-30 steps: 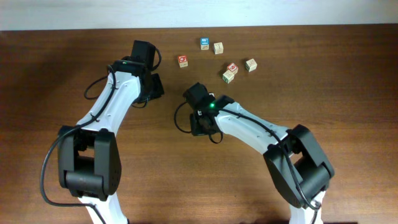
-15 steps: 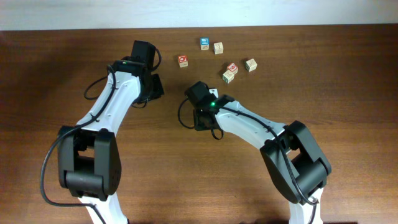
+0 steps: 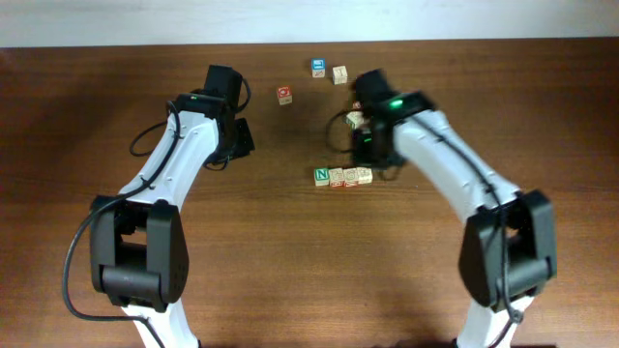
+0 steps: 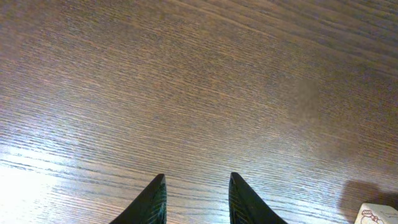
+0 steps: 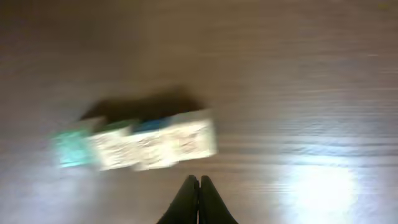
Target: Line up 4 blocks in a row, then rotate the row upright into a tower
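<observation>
1. Motion is all on the right: the right arm has swung away from the middle of the table [image 3: 290,251] toward the far cluster of loose cubes, and its wrist view is smeared by the sweep.
2. That swing uncovers the four blocks [image 3: 343,177], which the arm hid a second ago. They lie in a short line, side by side and touching, with the green "N" block [image 3: 321,176] at its left end as the overhead view shows it.
3. We see the right gripper [image 3: 365,153] just beyond the line, fingers pressed together and carrying nothing; its own camera shows the blurred blocks [image 5: 143,144] ahead of the closed tips.
4. We see the left gripper [image 3: 240,135] unmoved, well apart from the line, fingers a narrow gap apart over bare wood with nothing between them. A pale cube corner [image 4: 376,214] peeks in at the edge of its view.
5. The red "O" cube [image 3: 284,94] and blue-faced cube [image 3: 318,67] sit where they were.
6. We judge the right arm is backing off from the line; whether each block has been turned we cannot tell.
</observation>
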Robot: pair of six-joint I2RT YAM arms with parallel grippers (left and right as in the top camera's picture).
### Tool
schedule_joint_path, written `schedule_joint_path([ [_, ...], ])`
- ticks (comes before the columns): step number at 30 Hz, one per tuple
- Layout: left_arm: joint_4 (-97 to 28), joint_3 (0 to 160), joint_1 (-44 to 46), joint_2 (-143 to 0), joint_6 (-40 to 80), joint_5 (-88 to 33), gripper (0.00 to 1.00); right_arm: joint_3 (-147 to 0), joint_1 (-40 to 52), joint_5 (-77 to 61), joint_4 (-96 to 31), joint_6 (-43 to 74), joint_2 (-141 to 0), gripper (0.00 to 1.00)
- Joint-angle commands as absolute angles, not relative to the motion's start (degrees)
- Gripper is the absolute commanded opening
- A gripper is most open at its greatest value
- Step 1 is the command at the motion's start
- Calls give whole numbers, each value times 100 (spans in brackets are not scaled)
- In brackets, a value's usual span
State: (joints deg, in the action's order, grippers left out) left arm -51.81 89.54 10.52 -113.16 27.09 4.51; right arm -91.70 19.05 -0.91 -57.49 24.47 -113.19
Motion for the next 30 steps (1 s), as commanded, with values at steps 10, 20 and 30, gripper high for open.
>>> schedule_joint_path([
  [10, -5247, 9011, 1076, -11347, 2731, 493, 28, -7929, 1330, -1785, -4222, 1804, -11911, 4],
  [20, -5505, 9004, 1262, -11347, 2587, 475, 23, -8372, 1647, -1557, -4401, 1623, -11909, 8],
  [30, -5089, 9004, 552, -11347, 2585, 886, 31, -9537, 2775, -80, -3618, 2198, -12344, 42],
])
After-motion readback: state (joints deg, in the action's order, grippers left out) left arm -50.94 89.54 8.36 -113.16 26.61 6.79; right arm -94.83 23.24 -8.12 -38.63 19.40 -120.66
